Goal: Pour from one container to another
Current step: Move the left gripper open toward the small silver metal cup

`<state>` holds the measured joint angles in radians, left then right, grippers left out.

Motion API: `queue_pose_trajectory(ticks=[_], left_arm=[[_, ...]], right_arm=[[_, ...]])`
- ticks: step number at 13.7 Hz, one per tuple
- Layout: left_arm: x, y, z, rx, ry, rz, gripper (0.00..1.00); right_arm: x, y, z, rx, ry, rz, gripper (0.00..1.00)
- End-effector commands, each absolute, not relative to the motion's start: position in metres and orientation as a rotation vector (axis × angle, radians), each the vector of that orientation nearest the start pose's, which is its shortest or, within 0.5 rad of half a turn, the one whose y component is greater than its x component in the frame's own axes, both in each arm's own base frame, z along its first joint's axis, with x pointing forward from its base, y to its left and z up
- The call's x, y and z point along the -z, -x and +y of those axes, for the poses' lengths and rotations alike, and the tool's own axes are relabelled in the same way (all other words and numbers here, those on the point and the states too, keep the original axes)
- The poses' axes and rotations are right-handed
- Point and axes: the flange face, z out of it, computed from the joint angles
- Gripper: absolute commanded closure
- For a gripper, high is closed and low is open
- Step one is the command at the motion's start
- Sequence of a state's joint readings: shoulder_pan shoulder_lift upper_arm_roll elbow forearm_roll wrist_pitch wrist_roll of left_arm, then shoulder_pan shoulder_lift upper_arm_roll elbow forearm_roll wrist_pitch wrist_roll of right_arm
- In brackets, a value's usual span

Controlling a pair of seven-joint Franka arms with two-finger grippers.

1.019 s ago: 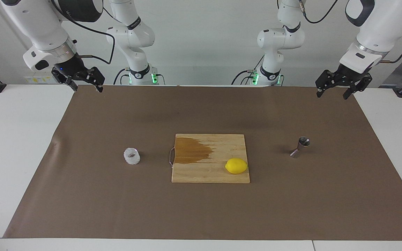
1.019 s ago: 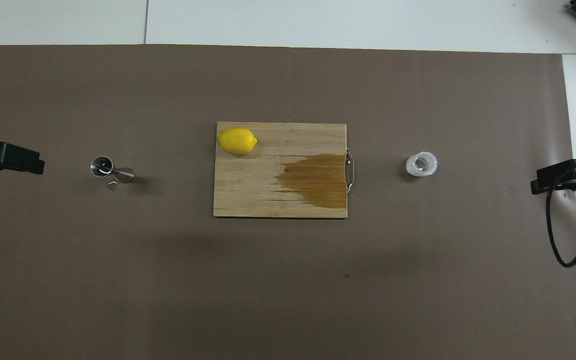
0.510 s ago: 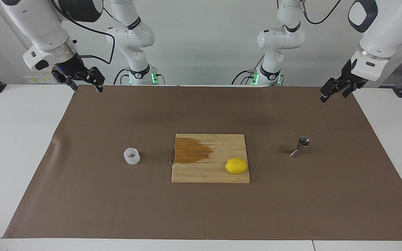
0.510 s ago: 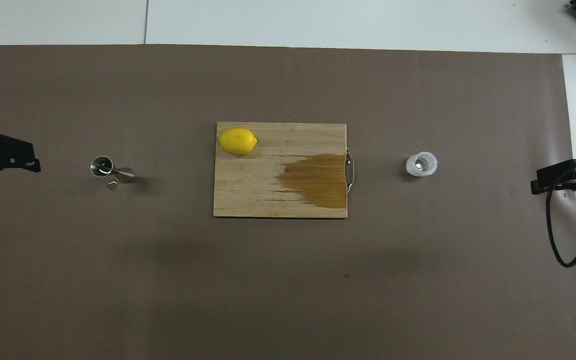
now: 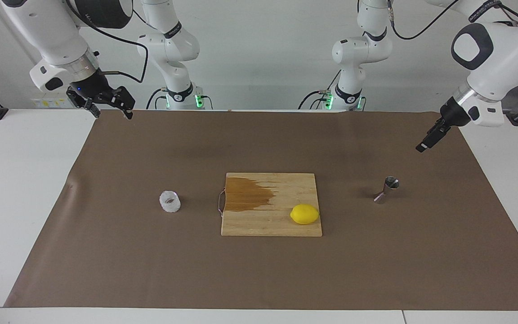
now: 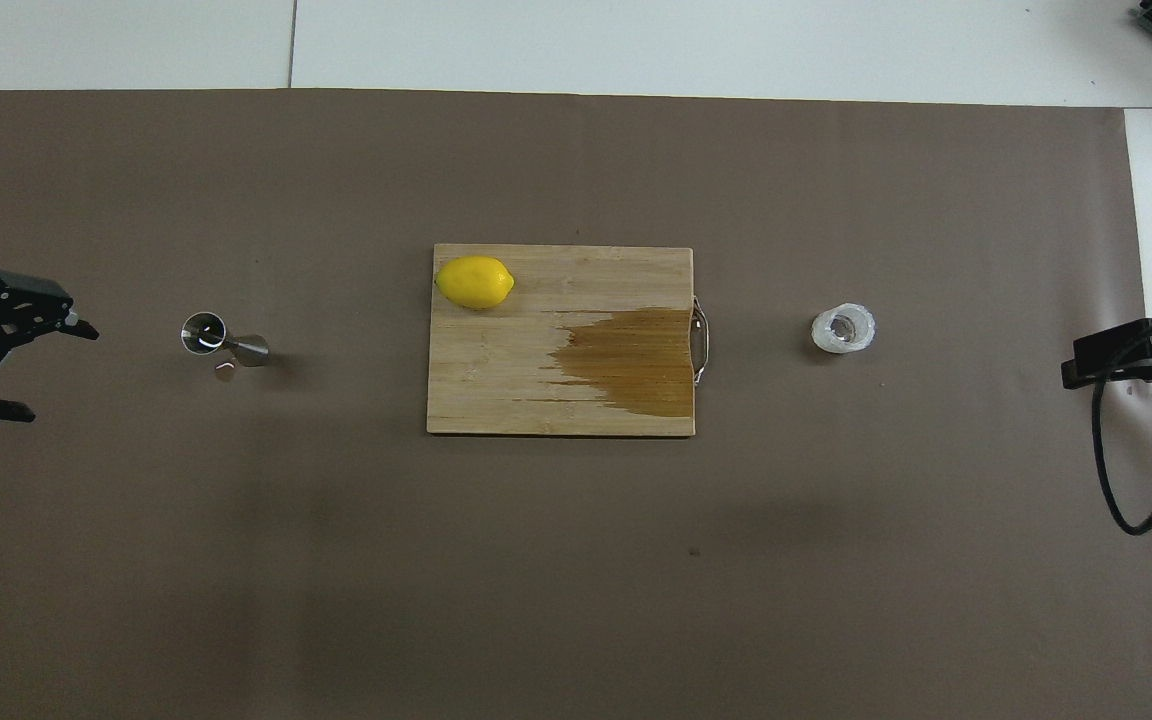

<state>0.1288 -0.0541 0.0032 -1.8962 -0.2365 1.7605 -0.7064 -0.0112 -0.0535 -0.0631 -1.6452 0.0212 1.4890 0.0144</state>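
Observation:
The whitish textured glass cup (image 5: 170, 201) stands upright on the brown mat toward the right arm's end; it also shows in the overhead view (image 6: 843, 329). The steel hourglass jigger (image 5: 387, 190) stands on the mat toward the left arm's end, also in the overhead view (image 6: 221, 340). My left gripper (image 5: 422, 147) hangs open and empty over the mat at the left arm's end, apart from the jigger; its spread fingers show in the overhead view (image 6: 58, 370). My right gripper (image 5: 113, 115) waits open and empty over the mat's corner at the right arm's end (image 6: 1071, 372).
A wooden cutting board (image 5: 259, 225) (image 6: 496, 380) with a metal handle lies mid-table between cup and jigger. It bears a dark wet stain and a yellow lemon (image 5: 305, 214), also seen in the overhead view (image 6: 475, 282). Brown mat (image 5: 259, 279) covers the white table.
My left gripper has turned at the wrist and come down and in over the mat toward the jigger. The right arm, cup and jigger have not moved.

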Motion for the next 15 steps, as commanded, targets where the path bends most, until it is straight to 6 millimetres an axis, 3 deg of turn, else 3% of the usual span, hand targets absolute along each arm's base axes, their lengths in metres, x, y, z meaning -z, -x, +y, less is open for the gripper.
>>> queue_pose_trajectory(ticks=[1, 4, 6, 8, 10, 15], left_arm=[[-0.483, -0.514, 0.061, -0.325, 2.923, -1.794, 0.0], [-0.466, -0.52, 0.084, -0.477, 2.666, -2.278, 0.0], [-0.447, -0.525, 0.096, -0.595, 2.356, -2.664, 0.0], [-0.429, -0.517, 0.098, -0.689, 2.092, -2.947, 0.0], [-0.418, -0.512, 0.103, -0.747, 1.838, -3.149, 0.0], [-0.383, -0.495, 0.096, -0.903, 1.506, -3.396, 0.0]], right_arm=[[-0.614, -0.527, -0.04, -0.167, 3.109, 0.161, 0.0], [-0.614, -0.527, -0.04, -0.167, 3.109, 0.161, 0.0], [-0.614, -0.527, -0.04, -0.167, 3.109, 0.161, 0.0], [-0.614, -0.527, -0.04, -0.169, 3.109, 0.161, 0.0], [-0.614, -0.527, -0.04, -0.169, 3.109, 0.161, 0.0], [-0.614, -0.527, -0.04, -0.169, 3.109, 0.161, 0.0]])
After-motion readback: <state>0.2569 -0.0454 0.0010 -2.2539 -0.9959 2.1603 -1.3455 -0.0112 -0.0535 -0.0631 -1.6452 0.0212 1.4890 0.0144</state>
